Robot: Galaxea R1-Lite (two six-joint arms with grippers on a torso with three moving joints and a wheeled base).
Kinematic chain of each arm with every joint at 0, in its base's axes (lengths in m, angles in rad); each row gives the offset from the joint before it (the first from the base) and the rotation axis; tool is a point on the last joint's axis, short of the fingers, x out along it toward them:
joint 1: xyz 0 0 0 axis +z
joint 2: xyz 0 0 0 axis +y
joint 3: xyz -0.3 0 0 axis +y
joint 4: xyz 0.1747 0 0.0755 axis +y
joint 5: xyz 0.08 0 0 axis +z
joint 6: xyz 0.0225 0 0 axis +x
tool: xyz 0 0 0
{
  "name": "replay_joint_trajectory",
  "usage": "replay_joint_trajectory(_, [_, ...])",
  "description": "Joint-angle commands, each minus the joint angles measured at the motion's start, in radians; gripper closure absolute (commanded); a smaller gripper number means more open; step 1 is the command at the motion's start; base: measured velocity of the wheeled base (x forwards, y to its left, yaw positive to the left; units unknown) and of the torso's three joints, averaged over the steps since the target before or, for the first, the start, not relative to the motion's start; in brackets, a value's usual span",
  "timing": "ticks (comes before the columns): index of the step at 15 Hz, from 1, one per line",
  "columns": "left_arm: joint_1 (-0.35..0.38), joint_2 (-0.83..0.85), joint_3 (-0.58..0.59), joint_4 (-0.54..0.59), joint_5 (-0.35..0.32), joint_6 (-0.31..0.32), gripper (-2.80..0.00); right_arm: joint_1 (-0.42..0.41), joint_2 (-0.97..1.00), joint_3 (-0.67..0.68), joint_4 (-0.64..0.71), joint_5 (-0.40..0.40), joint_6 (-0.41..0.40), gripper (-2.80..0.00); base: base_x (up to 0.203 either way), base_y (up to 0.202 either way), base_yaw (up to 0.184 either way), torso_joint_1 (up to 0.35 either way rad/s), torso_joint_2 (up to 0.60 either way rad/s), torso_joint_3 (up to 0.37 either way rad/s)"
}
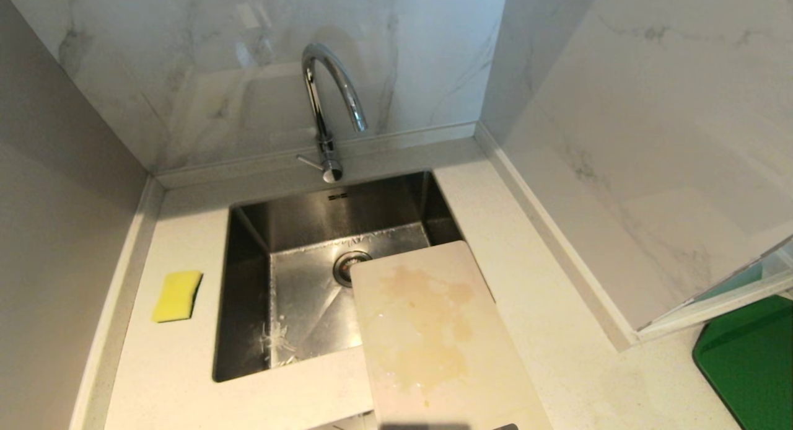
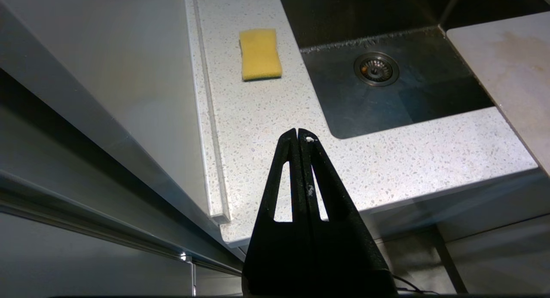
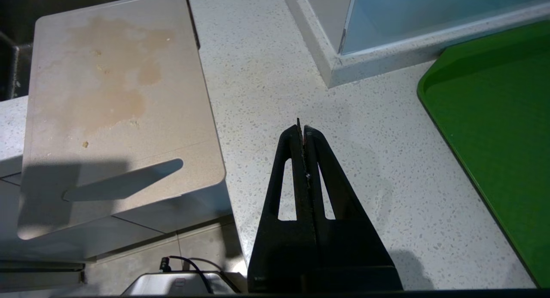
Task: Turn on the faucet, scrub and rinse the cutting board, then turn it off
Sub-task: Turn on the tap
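Chrome faucet at the back of the steel sink, spout arched forward, thin lever angled out left at its base. Cream cutting board laid across the sink's near right corner — far end over the basin, near end past the counter edge — blotched with yellowish-brown stains. Yellow sponge flat left of the basin. Green board at far right.

We see a cream cutting board blotched yellowish-brown and a yellow sponge. Countertop is white speckled, wall grey-veined marble, tray green.
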Motion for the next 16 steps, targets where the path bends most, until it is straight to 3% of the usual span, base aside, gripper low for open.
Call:
replay_joint_trajectory(1, [0.001,-0.005,0.0,0.0,0.0,0.0,0.0,0.0,0.0,0.0,0.0,0.001,-0.001,0.0,0.0,0.0,0.0,0.0,0.0,0.0])
replay_joint_trajectory(7, [0.001,-0.005,-0.002,0.004,0.002,0.0,0.0,0.0,0.0,0.0,-0.002,-0.001,0.002,0.0,0.0,0.0,0.0,0.0,0.0,0.0])
replay_joint_trajectory(11, [0.0,0.04,-0.029,0.068,0.002,0.005,0.0,0.001,0.0,0.0,-0.002,-0.001,0.002,0.0,0.0,0.0,0.0,0.0,0.0,0.0])
replay_joint_trajectory(16, [0.001,0.352,-0.215,0.066,-0.124,0.038,0.0,0.0,0.0,0.0,-0.002,-0.001,0.002,0.0,0.0,0.0,0.0,0.0,0.0,0.0])
